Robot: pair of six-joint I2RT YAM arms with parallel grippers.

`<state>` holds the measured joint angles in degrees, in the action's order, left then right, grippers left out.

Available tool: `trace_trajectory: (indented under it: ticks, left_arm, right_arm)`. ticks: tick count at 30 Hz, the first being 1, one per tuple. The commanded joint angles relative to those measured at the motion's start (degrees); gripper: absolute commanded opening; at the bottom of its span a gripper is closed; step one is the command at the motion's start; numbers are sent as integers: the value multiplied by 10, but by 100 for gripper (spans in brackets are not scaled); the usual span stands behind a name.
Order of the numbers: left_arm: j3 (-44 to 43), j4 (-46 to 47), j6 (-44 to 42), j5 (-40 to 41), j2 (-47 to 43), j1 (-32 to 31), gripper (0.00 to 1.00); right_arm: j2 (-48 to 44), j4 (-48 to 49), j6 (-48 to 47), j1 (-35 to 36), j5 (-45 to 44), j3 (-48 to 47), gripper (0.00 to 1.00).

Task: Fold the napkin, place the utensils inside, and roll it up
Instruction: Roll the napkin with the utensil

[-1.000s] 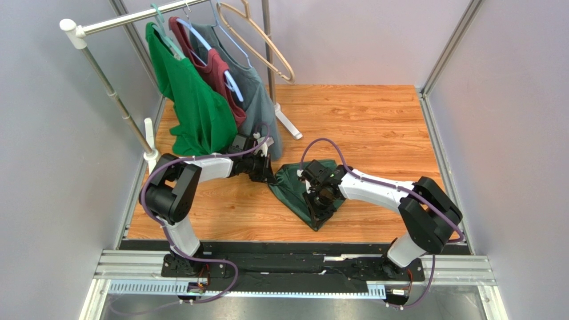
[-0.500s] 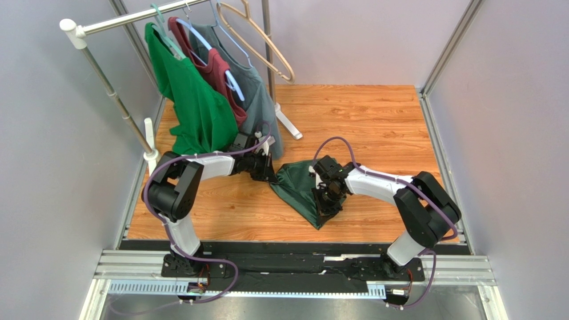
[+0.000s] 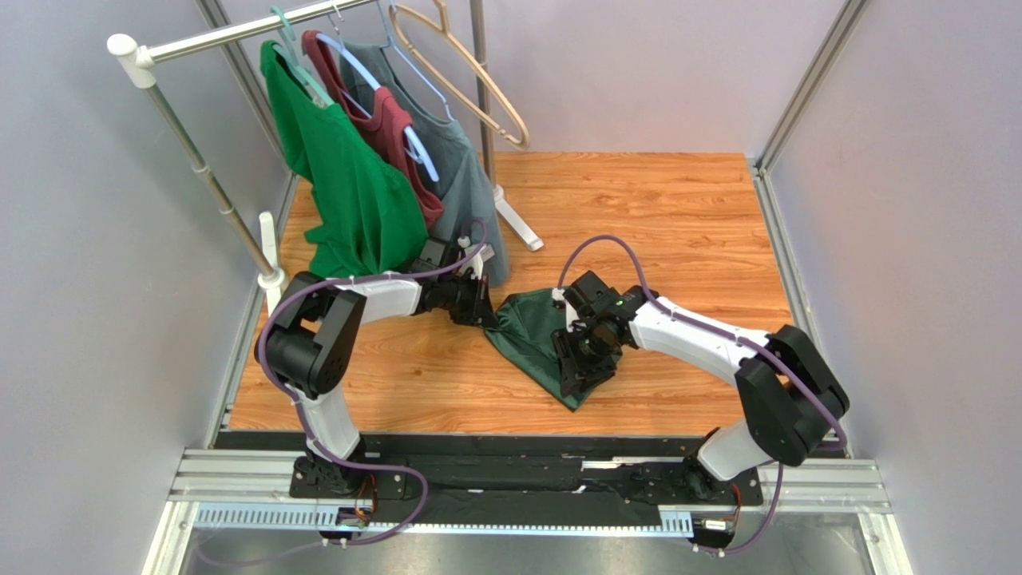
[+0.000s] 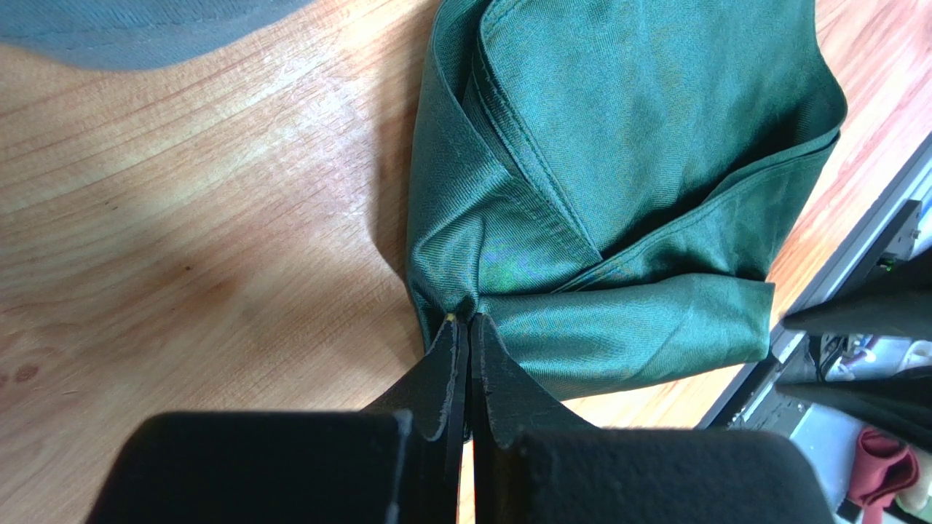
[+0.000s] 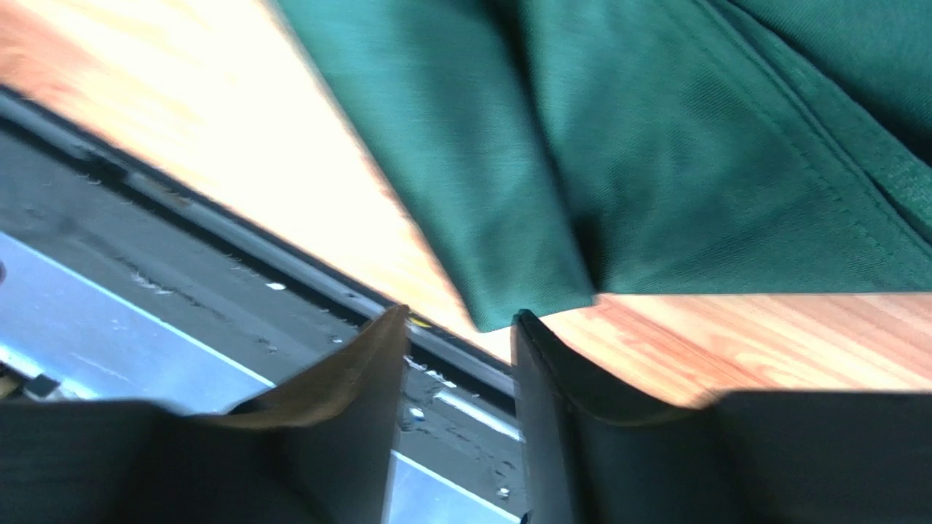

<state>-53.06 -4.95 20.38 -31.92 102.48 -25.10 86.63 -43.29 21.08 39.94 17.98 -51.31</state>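
Top view's a bit annoying: the right arm (image 3: pixel 696 342) covers much of the napkin (image 3: pixel 524 326), which lies bunched on the wooden table (image 3: pixel 672 216) between both arms; a clothes rack (image 3: pixel 206 177) with shirts (image 3: pixel 360 204) stands back left; left gripper (image 4: pixel 461 324) is pinched tight on a napkin fold; right gripper (image 5: pixel 461 328) sits parted at the near corner, apparently gripping nothing.

Top view looks down — wrist views share the napkin (image 4: pixel 613 164), close.
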Motion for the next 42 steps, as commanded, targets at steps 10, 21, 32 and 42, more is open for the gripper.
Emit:
trace_trajectory:
  ticks: [10, 21, 32, 42]
  left_arm:
    - [-21, -7, -14, 0, 8, 1, 0]
    - [-21, -10, -16, 0, 8, 1, 0]
    - [-18, -10, -14, 1, 6, 1, 0]
    - [-17, -12, -13, 5, 4, 1, 0]
  right_arm:
    - [11, 28, -27, 135, -226, -47, 53]
    - [50, 59, -61, 137, -240, -34, 56]
    - [26, 35, -28, 142, -189, -31, 50]
    - [30, 16, 3, 142, -146, -28, 49]
